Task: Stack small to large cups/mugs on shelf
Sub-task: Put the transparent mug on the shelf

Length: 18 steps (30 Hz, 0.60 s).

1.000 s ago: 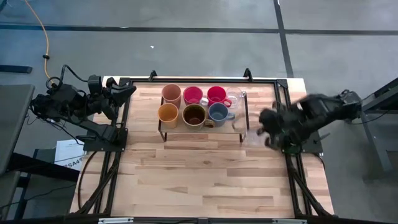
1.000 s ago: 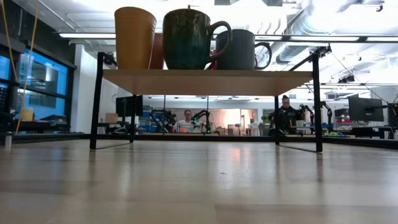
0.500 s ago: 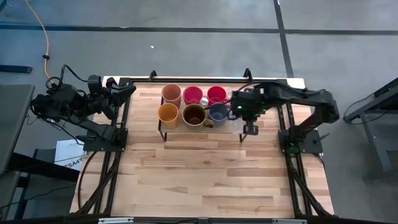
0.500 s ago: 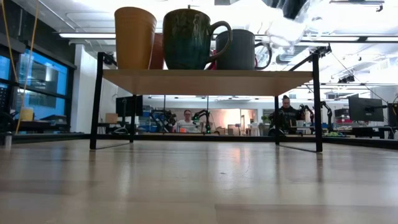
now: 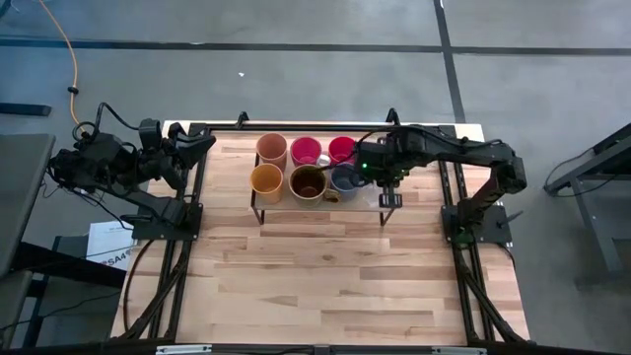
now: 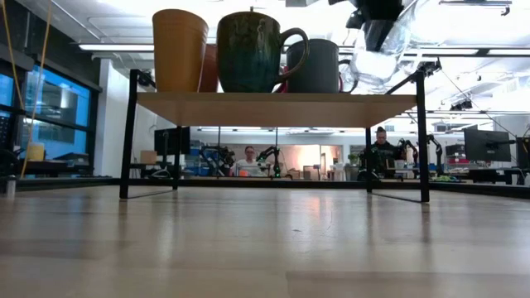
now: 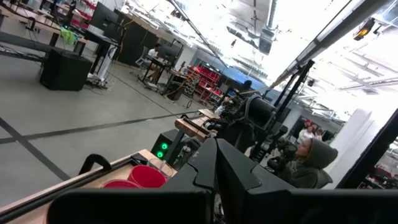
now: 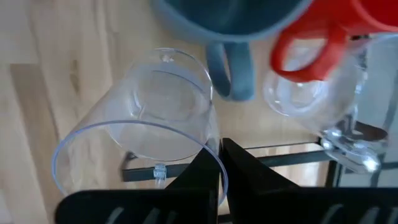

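Right arm now reaching over right end of low black-framed rack with light wooden plank top (image 5: 258,204); a second back it was folded at right table edge, half a second back just arriving. Right gripper (image 8: 219,167) pinched shut on rim of clear plastic cup (image 8: 144,134), cup tilted, mouth toward wrist camera. In low view same clear cup (image 6: 374,60) hanging just above right end of plank, apparently not seated yet.

Second clear glass cup (image 8: 311,102) already near right rear of rack, beside red-handled cup (image 8: 348,18) and handle of grey-blue mug (image 8: 233,15).

Already on shelf, two rows:
- rear: peach tumbler (image 5: 271,148), pink cup (image 5: 306,151), red cup (image 5: 341,149)
- front: orange-yellow cup (image 5: 266,179), dark-brown mug (image 5: 308,181), grey-blue mug (image 5: 345,178)

Left arm parked at left rear corner of table, left gripper (image 7: 216,163) shut, holding nothing visible.

Meaning: carried cup looks like last piece, headed for free spot at right front of plank. Remaining, by judgement: lower, level out, release. Risk: tilt plus thin-rim pinch, and mug handle close by, so could clip or tip on set-down
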Tool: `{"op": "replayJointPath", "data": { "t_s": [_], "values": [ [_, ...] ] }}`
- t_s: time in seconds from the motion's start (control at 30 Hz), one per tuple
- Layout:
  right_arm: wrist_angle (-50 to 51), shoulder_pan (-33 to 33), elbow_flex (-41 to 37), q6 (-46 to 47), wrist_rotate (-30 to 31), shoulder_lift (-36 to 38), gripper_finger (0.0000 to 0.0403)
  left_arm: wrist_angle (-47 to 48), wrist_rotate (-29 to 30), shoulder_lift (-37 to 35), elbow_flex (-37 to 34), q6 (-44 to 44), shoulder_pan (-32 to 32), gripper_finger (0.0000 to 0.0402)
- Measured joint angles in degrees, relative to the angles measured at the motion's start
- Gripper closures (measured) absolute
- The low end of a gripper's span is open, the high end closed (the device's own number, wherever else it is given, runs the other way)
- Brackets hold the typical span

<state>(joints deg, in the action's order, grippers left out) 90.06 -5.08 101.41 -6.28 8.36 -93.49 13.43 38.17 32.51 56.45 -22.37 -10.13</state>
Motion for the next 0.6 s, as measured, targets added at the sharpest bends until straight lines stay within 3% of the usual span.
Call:
{"op": "replayJointPath", "data": {
  "t_s": [0.6],
  "values": [
    [0.0,-2.1,-0.1,-1.2,-1.6,0.0,0.0403,0.0,0.0,0.0,0.0,0.0,0.0,0.0402]
  ]
}}
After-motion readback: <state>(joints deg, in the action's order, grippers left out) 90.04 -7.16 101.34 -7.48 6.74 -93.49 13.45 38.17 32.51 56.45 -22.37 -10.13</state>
